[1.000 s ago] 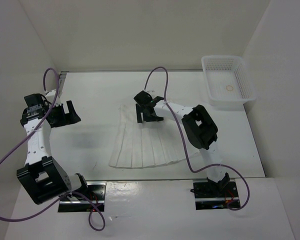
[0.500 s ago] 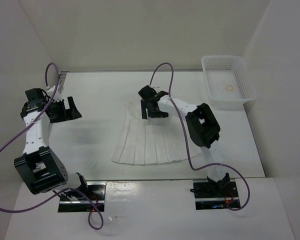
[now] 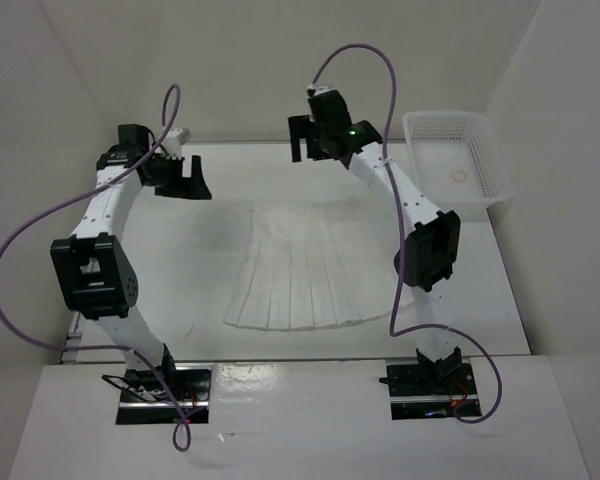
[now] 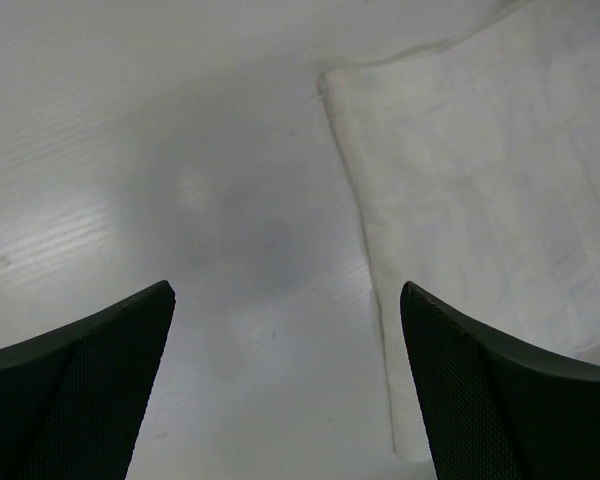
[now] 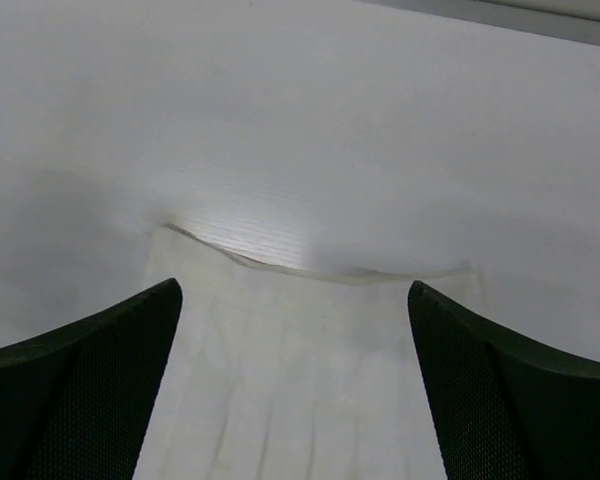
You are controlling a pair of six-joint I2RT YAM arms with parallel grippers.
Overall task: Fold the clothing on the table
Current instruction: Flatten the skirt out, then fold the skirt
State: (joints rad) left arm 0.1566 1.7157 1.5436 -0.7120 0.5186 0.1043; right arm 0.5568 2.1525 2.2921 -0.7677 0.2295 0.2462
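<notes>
The clothing, a white pleated skirt, lies spread flat in a fan on the table, with its narrow waistband toward the far side. My left gripper hangs open above the table, left of the waistband and clear of the fabric. My right gripper hangs open high over the far edge, beyond the waistband. In the left wrist view the skirt's side edge runs down the right, and the open gripper holds nothing. In the right wrist view the waistband lies below the empty, open gripper.
A white mesh basket with a small ring inside stands at the far right corner. White walls close in the table on three sides. A grey rail runs along the far edge. Purple cables loop above both arms.
Both arms have reached toward the far side. The right gripper has come up off the skirt's waistband. The skirt now lies flatter, its waist end wider.
</notes>
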